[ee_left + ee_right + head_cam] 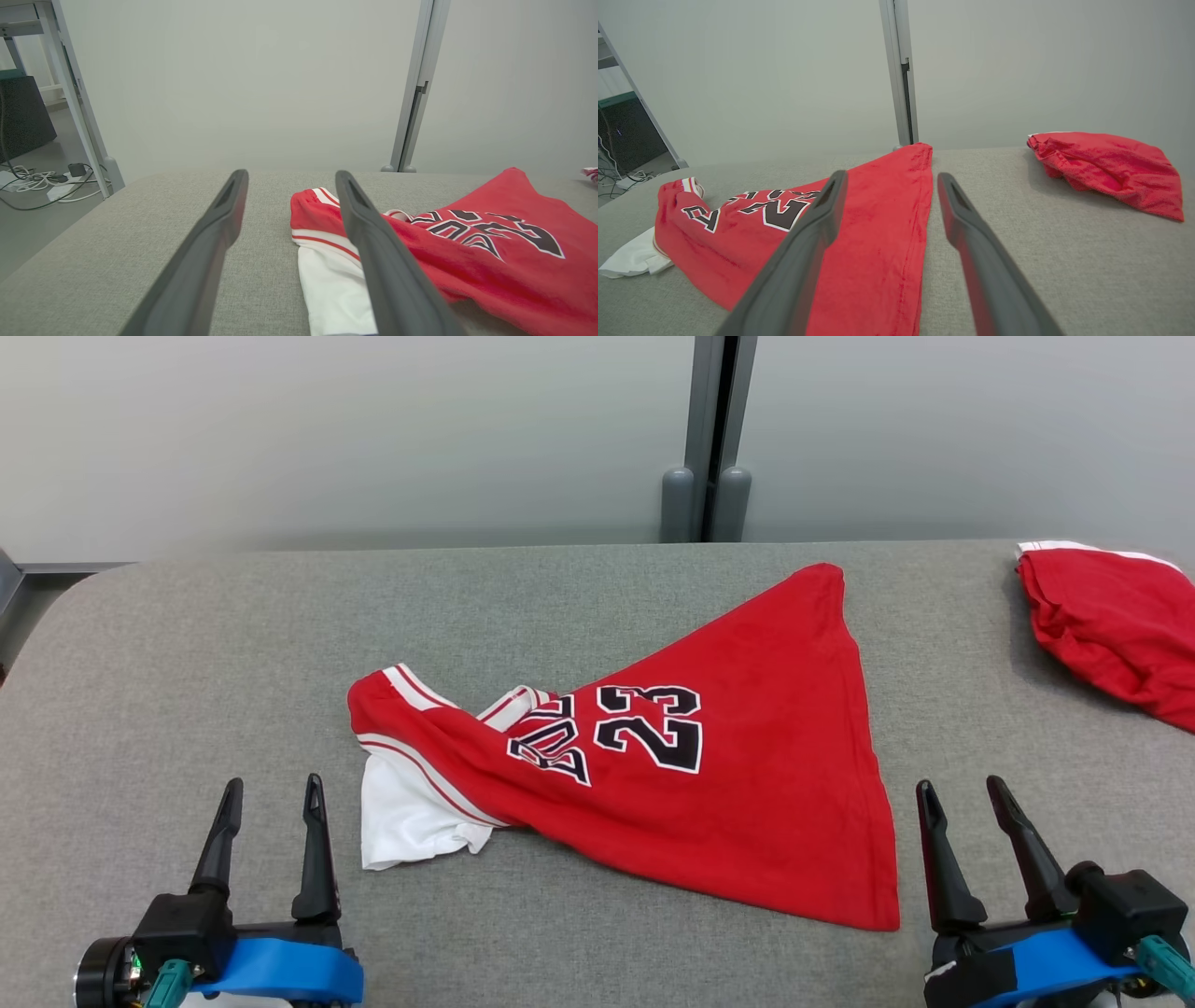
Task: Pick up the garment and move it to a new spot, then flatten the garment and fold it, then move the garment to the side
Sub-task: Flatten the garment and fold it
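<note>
A red garment (728, 765) with a black "23" and white trim lies crumpled in a rough triangle at the middle of the grey table (187, 653); a white part sticks out at its left end. It also lies at the right in the left wrist view (490, 252) and at the left in the right wrist view (859, 233). My left gripper (273, 786) stands open near the front edge, just left of the white part, touching nothing. Just right of the garment's near corner, my right gripper (962, 786) is open and empty too.
A second red cloth (1111, 625) lies bunched at the table's far right edge, also in the right wrist view (1106, 168). A grey wall with an upright post (707, 439) stands behind the table. Cables (37, 182) lie on the floor beyond the table's left end.
</note>
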Robot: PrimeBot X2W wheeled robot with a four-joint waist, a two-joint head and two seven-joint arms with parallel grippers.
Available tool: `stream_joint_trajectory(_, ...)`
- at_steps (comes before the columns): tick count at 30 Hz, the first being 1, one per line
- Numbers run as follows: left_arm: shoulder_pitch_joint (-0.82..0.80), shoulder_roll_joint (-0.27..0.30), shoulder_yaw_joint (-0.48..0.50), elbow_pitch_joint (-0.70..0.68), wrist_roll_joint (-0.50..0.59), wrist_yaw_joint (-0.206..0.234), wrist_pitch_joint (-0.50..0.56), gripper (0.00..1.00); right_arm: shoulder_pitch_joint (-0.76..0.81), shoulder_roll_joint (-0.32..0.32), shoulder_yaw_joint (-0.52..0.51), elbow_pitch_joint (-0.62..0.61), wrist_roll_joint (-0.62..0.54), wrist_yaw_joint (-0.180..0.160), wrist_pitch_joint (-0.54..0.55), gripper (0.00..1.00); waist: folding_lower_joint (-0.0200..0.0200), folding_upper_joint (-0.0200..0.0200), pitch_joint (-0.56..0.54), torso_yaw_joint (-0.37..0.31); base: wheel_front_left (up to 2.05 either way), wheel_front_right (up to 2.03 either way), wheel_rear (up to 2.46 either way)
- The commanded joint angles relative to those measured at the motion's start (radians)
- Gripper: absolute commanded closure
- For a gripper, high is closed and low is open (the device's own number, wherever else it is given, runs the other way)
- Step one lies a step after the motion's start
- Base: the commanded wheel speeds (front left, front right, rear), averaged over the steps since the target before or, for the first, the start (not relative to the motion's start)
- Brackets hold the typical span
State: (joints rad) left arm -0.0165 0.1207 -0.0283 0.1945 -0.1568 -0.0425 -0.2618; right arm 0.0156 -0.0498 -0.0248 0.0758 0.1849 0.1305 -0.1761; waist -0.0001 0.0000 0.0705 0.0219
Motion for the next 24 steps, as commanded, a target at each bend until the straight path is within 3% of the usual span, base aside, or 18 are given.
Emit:
stream_joint_trajectory(1,0.009,-0.003,0.005,0.002,0.008,-0.002,-0.004,0.0,0.016,-0.001,0.002,-0.01,0.0,0.001,0.006,0.0,0.0001,0.0,-0.001,-0.001,0.0,0.0,0.0)
stream_joint_trajectory(12,-0.023,-0.013,0.021,0.022,0.026,-0.01,-0.004,0.0,-0.011,-0.002,0.009,0.002,-0.001,0.001,0.032,0.0,0.0001,0.0,0.02,-0.026,0.0,0.0,0.0)
stream_joint_trajectory(24,-0.153,-0.005,0.016,0.278,0.006,-0.039,-0.003,0.0,-0.065,-0.002,0.039,0.21,0.009,0.0,0.0,0.0,0.0001,0.0,0.088,-0.058,0.0,0.0,0.0)
